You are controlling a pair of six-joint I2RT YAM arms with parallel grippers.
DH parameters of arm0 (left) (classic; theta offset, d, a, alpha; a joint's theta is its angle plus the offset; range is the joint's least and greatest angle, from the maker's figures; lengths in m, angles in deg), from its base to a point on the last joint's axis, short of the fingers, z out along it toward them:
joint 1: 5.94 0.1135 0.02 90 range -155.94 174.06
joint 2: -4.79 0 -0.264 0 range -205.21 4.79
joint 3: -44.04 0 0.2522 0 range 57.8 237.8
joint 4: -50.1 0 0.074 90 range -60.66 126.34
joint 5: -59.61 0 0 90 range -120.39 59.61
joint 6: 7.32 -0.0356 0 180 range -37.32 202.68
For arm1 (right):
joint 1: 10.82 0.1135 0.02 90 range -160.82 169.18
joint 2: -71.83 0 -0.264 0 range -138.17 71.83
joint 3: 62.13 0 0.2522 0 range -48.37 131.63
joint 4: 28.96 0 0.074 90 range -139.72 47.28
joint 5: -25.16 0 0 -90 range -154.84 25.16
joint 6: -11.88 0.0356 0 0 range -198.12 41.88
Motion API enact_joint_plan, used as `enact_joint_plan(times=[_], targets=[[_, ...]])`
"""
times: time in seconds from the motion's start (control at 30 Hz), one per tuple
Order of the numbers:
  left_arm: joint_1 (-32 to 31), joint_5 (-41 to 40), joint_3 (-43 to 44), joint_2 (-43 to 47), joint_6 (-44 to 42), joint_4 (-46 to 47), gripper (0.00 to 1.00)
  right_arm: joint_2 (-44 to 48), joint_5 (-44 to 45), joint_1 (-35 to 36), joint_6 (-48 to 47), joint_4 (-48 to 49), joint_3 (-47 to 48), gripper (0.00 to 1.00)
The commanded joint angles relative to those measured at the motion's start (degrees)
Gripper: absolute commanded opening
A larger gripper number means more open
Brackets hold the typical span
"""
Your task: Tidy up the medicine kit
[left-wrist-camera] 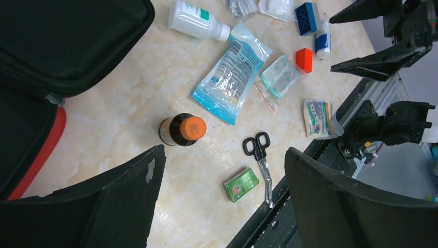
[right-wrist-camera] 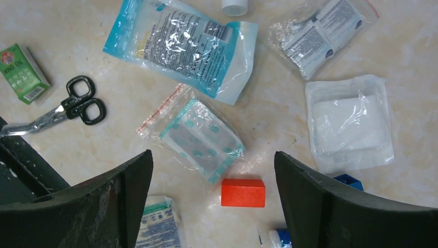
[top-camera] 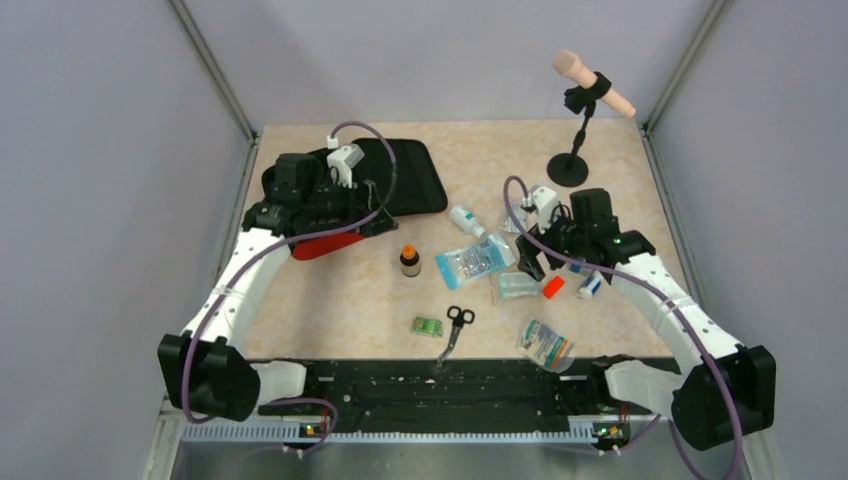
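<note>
Overhead, with twelve o'clock taken as the far edge of the table (top-camera: 620, 170), the medicine kit (top-camera: 405, 175) lies open at about eleven o'clock, black lining up. Its red shell shows at the near edge, partly under the left arm.

Left gripper (left-wrist-camera: 224, 152): jaws spread wide, nothing between them. It hangs above the kit's near corner, and its camera looks toward the loose supplies.

Right gripper (right-wrist-camera: 213, 155): jaws likewise spread wide and holding nothing. It hangs above a bag of plasters (right-wrist-camera: 201, 137) and an orange block (right-wrist-camera: 243, 192), touching neither.

Loose items, all outside the kit:
- A brown bottle (top-camera: 410, 260) with an orange cap stands upright near the table's centre.
- A blue pouch (top-camera: 472, 262) lies at three o'clock from the brown bottle, apart from it.
- A white bottle (top-camera: 466, 220) lies on its side at twelve o'clock from the pouch.
- Scissors (top-camera: 457, 322) lie at five o'clock from the brown bottle, handles toward the far side.
- A green box (top-camera: 427, 326) lies just beside the scissors at nine o'clock.
- A gauze pack (right-wrist-camera: 351, 121) lies flat in the right wrist view, at two o'clock from the orange block.
- A microphone (top-camera: 590, 85) on a stand is at one o'clock, well apart from the supplies.
</note>
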Motion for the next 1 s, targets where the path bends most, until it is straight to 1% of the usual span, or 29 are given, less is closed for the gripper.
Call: enact_joint_plan(times=[0.0, 0.17, 0.2, 0.27, 0.3, 0.43, 0.57, 0.63, 0.67, 0.8, 0.83, 0.97], targets=[[-2.96, -0.21, 1.47, -3.9, -2.73, 0.78, 0.89, -1.84, 6.68, 3.51, -4.14, 2.8, -0.96, 0.84], [-5.63, -0.48, 4.74, -8.58, -5.3, -1.38, 0.87, -11.54, 8.92, 3.69, -1.69, 7.48, 2.76, 0.79], [-5.78, -0.74, 4.85, -9.02, -5.39, -1.48, 0.87, -13.74, 9.27, 3.74, -0.34, 8.75, 3.47, 0.79], [-5.88, -2.06, 4.83, -9.52, -5.4, -1.5, 0.87, -18.06, 10.58, 3.89, 4.09, 11.43, 4.76, 0.87], [-5.88, -2.64, 4.78, -9.68, -5.39, -1.5, 0.87, -19.93, 10.35, 3.96, 5.85, 12.24, 5.29, 0.88], [-5.88, -3.52, 4.8, -9.75, -5.57, -1.77, 0.88, -27.43, 8.78, 3.99, 11.75, 15.05, 7.14, 0.89], [-5.88, -3.45, 4.67, -9.2, -5.74, -2.41, 0.88, -32.51, 7.57, 3.99, 13.9, 16.41, 8.71, 0.88], [-5.88, -3.66, 4.34, -8.78, -5.99, -2.67, 0.88, -34.03, 6.87, 3.93, 14.47, 16.9, 9.29, 0.84], [-5.88, -3.75, 4.19, -8.52, -6.06, -2.71, 0.88, -34.56, 6.14, 3.96, 14.68, 17.37, 9.32, 0.81], [-5.88, -3.78, 3.4, -8.09, -5.89, -2.71, 0.88, -36.06, 0.49, 3.91, 15.3, 17.52, 9.58, 0.61], [-5.88, -3.78, 3.18, -8.04, -5.73, -2.61, 0.88, -36.23, -0.52, 3.96, 15.47, 17.39, 9.63, 0.58], [-5.87, -3.54, 1.85, -8.56, -4.28, -0.71, 0.88, -36.01, -3.18, 3.91, 15.96, 17.1, 9.2, 0.57]])
